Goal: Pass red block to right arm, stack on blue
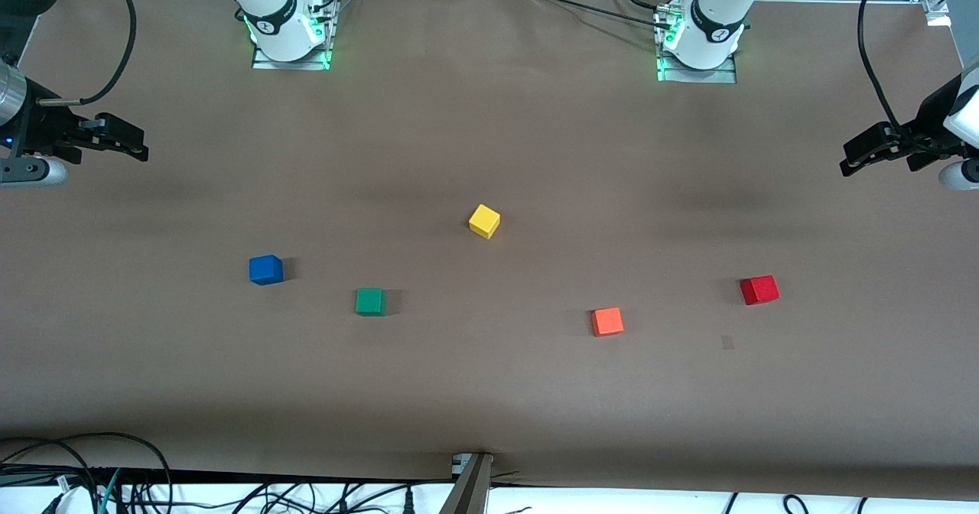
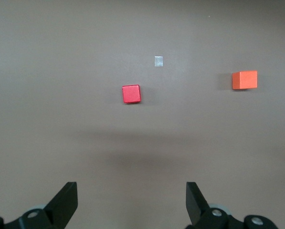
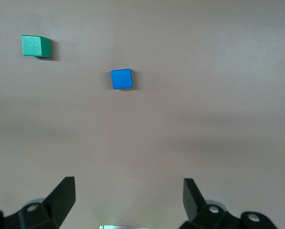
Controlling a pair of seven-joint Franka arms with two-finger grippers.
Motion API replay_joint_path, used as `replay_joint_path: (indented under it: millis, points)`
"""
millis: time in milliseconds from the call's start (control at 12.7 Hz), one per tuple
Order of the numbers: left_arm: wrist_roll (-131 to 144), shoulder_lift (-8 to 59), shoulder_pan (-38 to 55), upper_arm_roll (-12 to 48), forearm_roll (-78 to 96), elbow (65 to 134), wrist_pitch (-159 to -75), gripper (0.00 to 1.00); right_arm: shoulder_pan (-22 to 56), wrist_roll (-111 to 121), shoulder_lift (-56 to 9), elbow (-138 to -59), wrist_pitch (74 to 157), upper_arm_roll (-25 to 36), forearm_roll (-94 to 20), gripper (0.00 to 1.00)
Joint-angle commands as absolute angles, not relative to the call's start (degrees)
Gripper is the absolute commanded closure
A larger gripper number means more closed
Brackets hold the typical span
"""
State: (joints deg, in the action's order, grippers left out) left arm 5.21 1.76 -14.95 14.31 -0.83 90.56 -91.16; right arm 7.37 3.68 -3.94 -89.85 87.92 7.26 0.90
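Nothing picked up yet. My left gripper (image 1: 847, 164) hangs high over the left arm's end of the counter (image 1: 489, 392), fingers (image 2: 66, 202) spread wide w/ nothing between them. My right gripper (image 1: 141, 149) hangs over the right arm's end, fingers (image 3: 63, 195) also wide apart, empty; that arm waits for the handoff.

The red block (image 1: 759, 290) sits on the counter toward the left arm's end, well apart from the orange cube (image 1: 607, 321), which lies a bit nearer the front camera and more toward the middle. In the left wrist view the red block (image 2: 131, 94) is ahead of my spread fingers, roughly centred, w/ a small pale scrap (image 2: 158, 61) on the counter just beside it. The blue cube (image 1: 265, 269) is at the right arm's end, the green cube (image 1: 370, 301) near it, the yellow cube (image 1: 484, 221) about mid-counter, farther from the camera than the rest.

Handling, as I judge it: the red block looks like a small rigid cube, prob painted wood or plastic, light, won't squash, not fragile. Faces look smooth, so maybe a bit slick; a firm squeeze on two opposite flat sides should do. It sits slightly turned, so I'd align my wrist to its faces, not its corners. Since I must pass it on, I'd pinch it low or toward one end, leaving two free faces for my right fingers. Main risk: a corner grip twisting it out, or a crooked release on the blue cube.
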Motion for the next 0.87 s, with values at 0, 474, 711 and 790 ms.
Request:
replay_joint_path:
  millis: [0, 474, 711, 790]
  points:
    - [4.13, 1.58, -15.29, 14.15, 0.97, 89.74, -90.44, 0.0, 7.21, 4.48, -4.57, -88.42, 87.45, 7.12, 0.79, 0.0]
    - [3.78, 2.02, -15.56, 14.06, 1.75, 89.74, -90.53, 0.0, 7.21, 4.48, -4.48, -88.42, 87.36, 7.12, 0.79, 0.0]
    - [3.34, 3.95, -16.17, 14.06, 3.96, 88.6, -90.88, 0.0, 7.21, 4.48, -4.57, -88.42, 87.36, 7.12, 0.79, 0.0]
    - [3.34, 3.96, -16.78, 14.06, 4.39, 88.33, -90.88, 0.0, 7.21, 4.48, -4.57, -88.42, 87.36, 7.12, 0.79, 0.0]
